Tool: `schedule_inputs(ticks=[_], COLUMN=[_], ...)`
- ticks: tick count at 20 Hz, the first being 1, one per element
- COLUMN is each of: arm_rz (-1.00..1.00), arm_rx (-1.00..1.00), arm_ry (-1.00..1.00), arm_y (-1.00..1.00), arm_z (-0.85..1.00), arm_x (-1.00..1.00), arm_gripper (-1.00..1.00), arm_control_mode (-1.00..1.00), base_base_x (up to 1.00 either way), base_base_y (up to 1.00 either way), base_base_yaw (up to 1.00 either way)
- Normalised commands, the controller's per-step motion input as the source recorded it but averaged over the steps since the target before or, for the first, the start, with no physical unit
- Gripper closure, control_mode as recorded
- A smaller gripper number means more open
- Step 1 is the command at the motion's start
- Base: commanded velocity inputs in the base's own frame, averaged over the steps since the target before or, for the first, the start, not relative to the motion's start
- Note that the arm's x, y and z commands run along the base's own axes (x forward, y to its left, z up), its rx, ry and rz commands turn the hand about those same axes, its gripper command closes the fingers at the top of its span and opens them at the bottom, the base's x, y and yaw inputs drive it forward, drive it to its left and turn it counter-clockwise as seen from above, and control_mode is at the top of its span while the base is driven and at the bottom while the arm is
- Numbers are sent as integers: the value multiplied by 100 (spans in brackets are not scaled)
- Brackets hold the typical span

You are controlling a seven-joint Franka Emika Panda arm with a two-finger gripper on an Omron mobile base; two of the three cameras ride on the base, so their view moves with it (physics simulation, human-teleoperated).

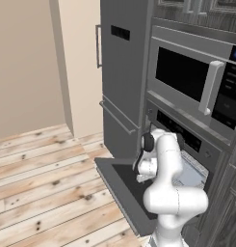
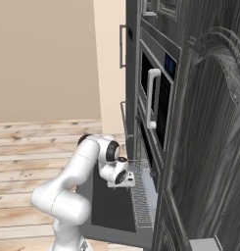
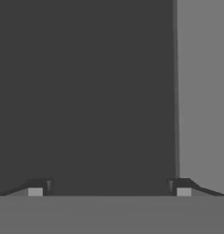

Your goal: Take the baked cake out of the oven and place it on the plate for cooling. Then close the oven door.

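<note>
Below the gripper (image 3: 109, 187), the oven door (image 1: 120, 185) lies folded down flat, its dark glass window facing up; in the hand view that dark pane spreads between and beyond the two fingertips (image 3: 38, 187), with a paler grey strip of the door's frame along the right side. The fingers stand spread wide apart and released, with nothing between them, and whether they touch the door cannot be told. To the right of the door, the oven (image 1: 189, 144) stands open under its black control strip, and one wire rack (image 2: 141, 196) is drawn partway out over the door, beside the robot's hand. Above the oven sits one microwave (image 1: 194, 79) with a pale vertical handle and a blue clock. Left of these rises a tall grey fridge (image 1: 122, 72), then a beige wall (image 1: 28, 62). Pale wooden planks (image 1: 42, 193) cover the floor. One arm, one oven, one door, one microwave.
</note>
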Motion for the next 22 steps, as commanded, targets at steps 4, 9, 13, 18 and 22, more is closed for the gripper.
schedule_inputs(ticks=[4,9,13,18,22], arm_rz=[-3,-3,0,0,0], arm_rx=[0,0,1,0,0], arm_ry=[0,0,-9,-16,-15], arm_y=[-59,-46,-6,45,70], arm_z=[-13,-2,31,74,69], arm_x=[37,20,-30,-85,-98], arm_gripper=[-100,-100,-100,-100,-100], arm_control_mode=[-100,-100,-100,-100,-100], base_base_x=[0,0,0,0,0], base_base_y=[0,0,0,0,0], base_base_yaw=[0,0,0,0,0])
